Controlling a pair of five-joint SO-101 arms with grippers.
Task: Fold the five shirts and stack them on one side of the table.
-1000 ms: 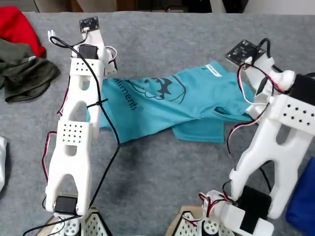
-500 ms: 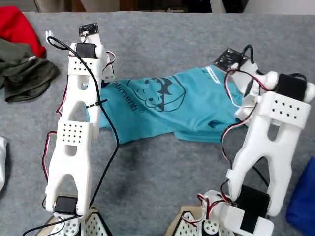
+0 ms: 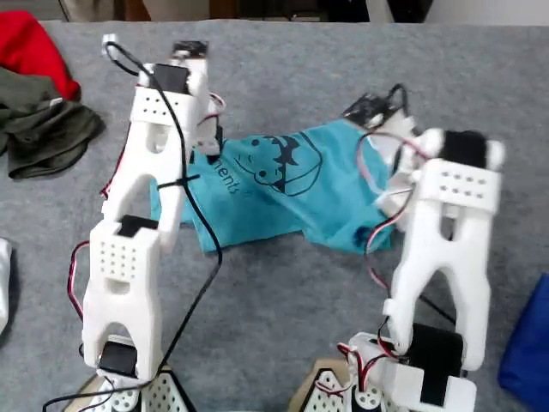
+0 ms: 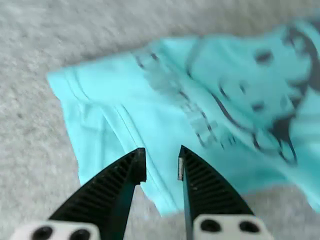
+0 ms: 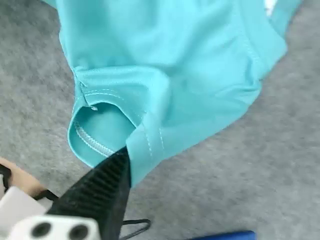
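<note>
A teal shirt with a dark printed figure lies bunched in the middle of the grey table. My left gripper hovers at the shirt's left part. In the left wrist view its black fingers stand slightly open above the teal cloth, close to a hemmed edge. My right gripper is at the shirt's right end. In the right wrist view it is wide open beside a hemmed fold of the shirt.
A red garment and a dark olive shirt lie heaped at the far left. A blue garment sits at the near right edge, and a white one at the left edge. Both arm bases stand at the front.
My right arm has swung left, dragging the shirt's right end toward the middle so the cloth bunches. My left arm has moved right and toward the front over the shirt.
</note>
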